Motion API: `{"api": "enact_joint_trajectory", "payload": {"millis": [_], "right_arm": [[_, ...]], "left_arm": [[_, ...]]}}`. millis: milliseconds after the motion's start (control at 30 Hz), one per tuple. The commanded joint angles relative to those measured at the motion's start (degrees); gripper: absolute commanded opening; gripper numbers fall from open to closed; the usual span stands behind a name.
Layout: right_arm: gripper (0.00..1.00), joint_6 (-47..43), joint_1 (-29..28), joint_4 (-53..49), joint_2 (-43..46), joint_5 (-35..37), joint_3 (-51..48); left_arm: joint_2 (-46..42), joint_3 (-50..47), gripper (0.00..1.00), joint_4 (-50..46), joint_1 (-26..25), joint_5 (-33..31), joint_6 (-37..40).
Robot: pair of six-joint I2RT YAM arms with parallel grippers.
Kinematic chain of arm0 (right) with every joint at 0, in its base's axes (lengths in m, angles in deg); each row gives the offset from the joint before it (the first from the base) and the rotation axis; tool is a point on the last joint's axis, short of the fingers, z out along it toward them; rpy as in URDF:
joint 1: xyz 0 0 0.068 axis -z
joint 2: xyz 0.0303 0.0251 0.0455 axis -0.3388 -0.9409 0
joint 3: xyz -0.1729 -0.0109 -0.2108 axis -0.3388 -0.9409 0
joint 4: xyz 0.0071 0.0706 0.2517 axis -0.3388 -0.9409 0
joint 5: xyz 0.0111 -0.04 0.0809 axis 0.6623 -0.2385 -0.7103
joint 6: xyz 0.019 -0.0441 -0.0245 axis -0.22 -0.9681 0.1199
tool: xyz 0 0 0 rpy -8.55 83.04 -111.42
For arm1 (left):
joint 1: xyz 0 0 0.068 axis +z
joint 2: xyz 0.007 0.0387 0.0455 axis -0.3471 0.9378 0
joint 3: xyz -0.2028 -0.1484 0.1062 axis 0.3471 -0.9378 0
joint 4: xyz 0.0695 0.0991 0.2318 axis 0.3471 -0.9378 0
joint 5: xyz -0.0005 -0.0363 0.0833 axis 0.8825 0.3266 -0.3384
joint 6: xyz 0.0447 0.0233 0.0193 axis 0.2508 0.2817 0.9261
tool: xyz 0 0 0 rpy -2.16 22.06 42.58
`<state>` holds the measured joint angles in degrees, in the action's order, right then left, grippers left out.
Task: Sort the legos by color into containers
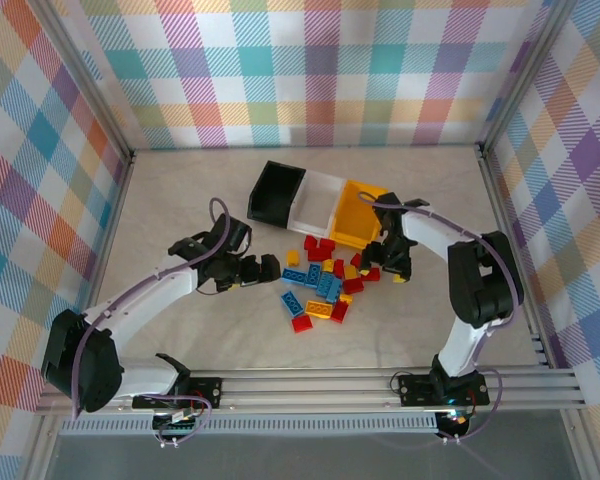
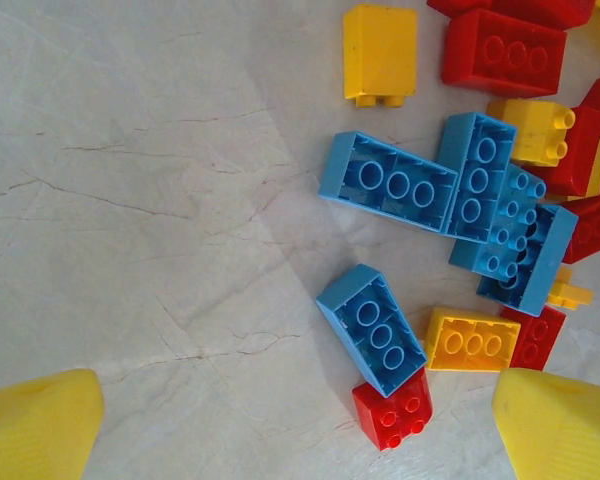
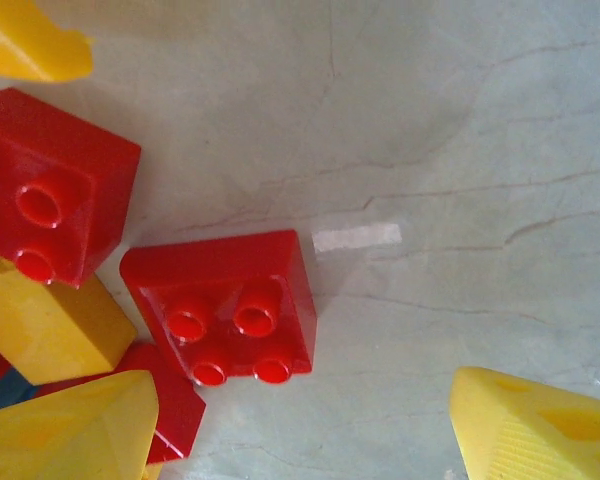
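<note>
Legos (image 1: pixel 325 280), small red, blue, yellow studded plastic bricks, heaped mid pale marbled tabletop (image 1: pixel 180 195). Right pincer (image 3: pixel 305 425) spread, straddling red four-stud brick (image 3: pixel 225 300); left pincer (image 2: pixel 300 430) spread wide. Pick step, likely; next: centre, pinch, lift.

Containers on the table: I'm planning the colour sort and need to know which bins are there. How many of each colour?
Black container: 1
White container: 1
Yellow container: 1
Total: 3
</note>
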<state>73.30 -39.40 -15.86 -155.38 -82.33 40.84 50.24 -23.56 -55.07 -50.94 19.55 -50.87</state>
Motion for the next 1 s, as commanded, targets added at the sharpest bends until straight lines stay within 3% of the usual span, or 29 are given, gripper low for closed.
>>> {"api": "enact_joint_trajectory", "payload": {"millis": [0, 967], "right_arm": [[0.76, -0.61, -0.53, 0.23, -1.93, -0.06, 1.91], [0.69, -2.10, -2.27, 2.81, -8.54, 0.00, 4.85]], "left_arm": [[0.39, 1.62, 1.00, -2.33, -0.38, -1.17, 1.43], [2.34, 2.40, 1.00, -3.14, 1.23, -1.17, 1.73]]}}
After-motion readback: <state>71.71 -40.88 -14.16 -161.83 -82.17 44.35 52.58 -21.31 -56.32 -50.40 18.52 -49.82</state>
